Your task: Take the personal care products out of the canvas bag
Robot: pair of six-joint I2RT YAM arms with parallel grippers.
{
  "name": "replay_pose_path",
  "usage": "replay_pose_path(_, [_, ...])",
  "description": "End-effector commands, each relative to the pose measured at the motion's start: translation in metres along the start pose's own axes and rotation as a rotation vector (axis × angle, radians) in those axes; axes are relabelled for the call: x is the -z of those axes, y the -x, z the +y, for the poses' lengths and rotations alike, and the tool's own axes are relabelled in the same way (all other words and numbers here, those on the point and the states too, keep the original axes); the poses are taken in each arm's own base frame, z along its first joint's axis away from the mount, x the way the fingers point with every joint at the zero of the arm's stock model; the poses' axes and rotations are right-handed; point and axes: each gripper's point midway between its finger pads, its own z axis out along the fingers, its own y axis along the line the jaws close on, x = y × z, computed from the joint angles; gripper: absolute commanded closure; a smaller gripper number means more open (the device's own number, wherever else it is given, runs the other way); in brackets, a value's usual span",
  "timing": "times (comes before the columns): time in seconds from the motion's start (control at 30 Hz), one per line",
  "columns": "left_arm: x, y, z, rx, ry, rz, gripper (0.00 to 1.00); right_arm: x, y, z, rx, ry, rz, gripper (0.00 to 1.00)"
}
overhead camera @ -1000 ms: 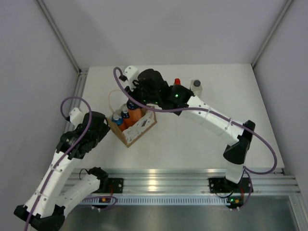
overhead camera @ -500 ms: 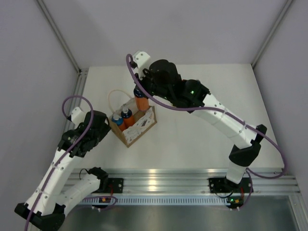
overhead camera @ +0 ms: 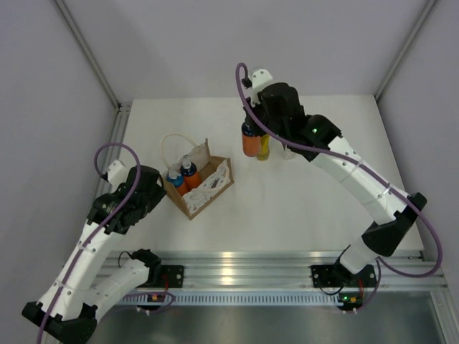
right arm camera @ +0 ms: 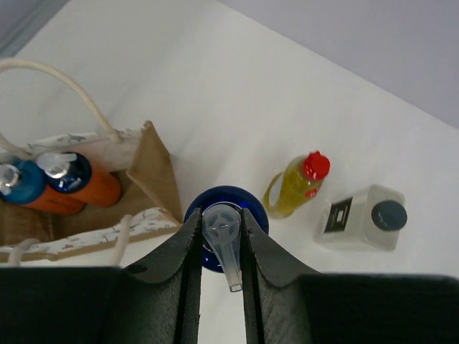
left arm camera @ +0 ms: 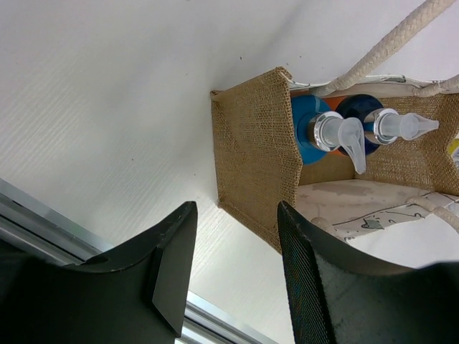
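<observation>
Pinching orange bottle (overhead camera: 250,145) by its pump in right gripper (right arm camera: 221,221), holding it upright, pump topmost. Hovering left gripper (left arm camera: 235,222) spread beside canvas bag (left arm camera: 254,158).

From above, the right arm (overhead camera: 344,161) covers most of the pale bottle (right arm camera: 366,217). The canvas bag (left arm camera: 258,158) runs off the left wrist view's right edge — its two bottles (left arm camera: 315,132) show little but their tops.

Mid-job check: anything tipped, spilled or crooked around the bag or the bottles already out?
Nothing stands out. The canvas bag sits upright and open, with two orange bottles standing inside. The right gripper holds a third orange bottle upright by its pump neck, beside the yellow bottle. No spill is visible.
</observation>
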Motion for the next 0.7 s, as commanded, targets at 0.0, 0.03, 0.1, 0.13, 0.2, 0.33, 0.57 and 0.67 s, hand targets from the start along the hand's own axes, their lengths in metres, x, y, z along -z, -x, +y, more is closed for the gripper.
replay_pose_path(0.0, [0.000,-0.001,0.001,0.004,-0.003,-0.001,0.47,0.025,0.042,-0.021,-0.145,-0.038,-0.201,1.00])
replay_pose_path(0.03, [0.000,-0.001,0.001,0.005,-0.005,0.001,0.47,0.016,0.025,-0.029,-0.156,-0.059,-0.170,1.00])
replay_pose_path(0.1, [0.000,-0.002,0.002,0.006,-0.005,0.005,0.47,0.011,0.010,-0.043,-0.184,-0.095,-0.161,1.00])
replay_pose_path(0.13, [0.000,-0.003,0.002,0.004,-0.009,0.008,0.47,0.008,0.005,-0.048,-0.194,-0.105,-0.157,1.00])
replay_pose_path(0.2, [0.000,-0.004,0.002,0.001,-0.011,0.011,0.47,0.002,-0.012,-0.062,-0.213,-0.141,-0.140,1.00])
replay_pose_path(0.33, [-0.002,-0.007,0.001,-0.015,-0.014,0.027,0.47,-0.008,-0.041,-0.086,-0.228,-0.198,-0.119,1.00])
replay_pose_path(0.57, [-0.006,-0.016,-0.002,-0.047,-0.015,0.064,0.47,-0.027,-0.086,-0.127,-0.257,-0.274,-0.074,1.00])
replay_pose_path(0.67, [-0.007,-0.016,-0.005,-0.059,-0.016,0.069,0.46,-0.034,-0.107,-0.142,-0.290,-0.297,-0.044,1.00])
